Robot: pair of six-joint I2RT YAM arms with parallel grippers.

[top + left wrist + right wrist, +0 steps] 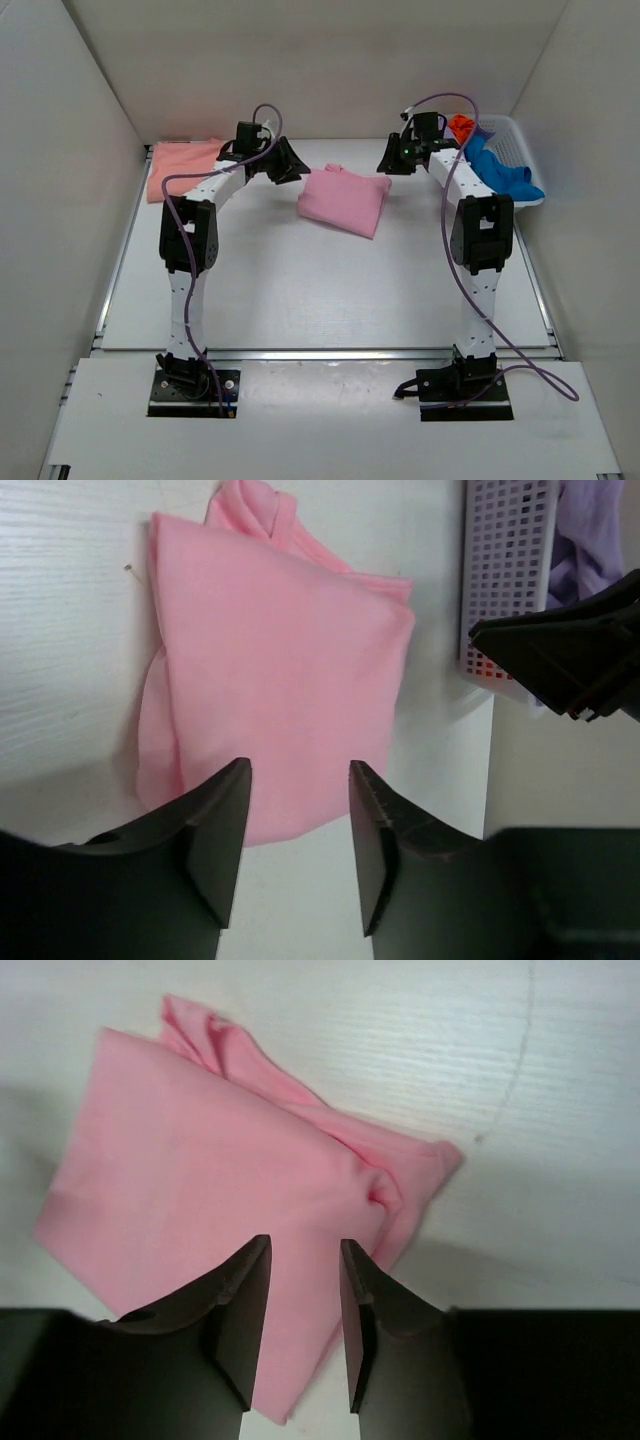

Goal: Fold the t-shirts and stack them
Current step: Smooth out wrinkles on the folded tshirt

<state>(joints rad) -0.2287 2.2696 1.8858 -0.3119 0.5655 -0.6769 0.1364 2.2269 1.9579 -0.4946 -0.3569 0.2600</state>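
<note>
A folded light pink t-shirt (345, 198) lies on the table's far middle; it also shows in the left wrist view (280, 670) and the right wrist view (220, 1190). A folded salmon-peach t-shirt (183, 166) lies at the far left. My left gripper (292, 163) hovers open and empty just left of the pink shirt, seen in its wrist view (298, 780). My right gripper (388, 160) hovers open and empty over the shirt's right edge, seen in its wrist view (305, 1255).
A white lattice basket (514, 152) at the far right holds blue and orange cloth (500, 172); its wall shows in the left wrist view (505, 570). White walls enclose the table on the left, back and right.
</note>
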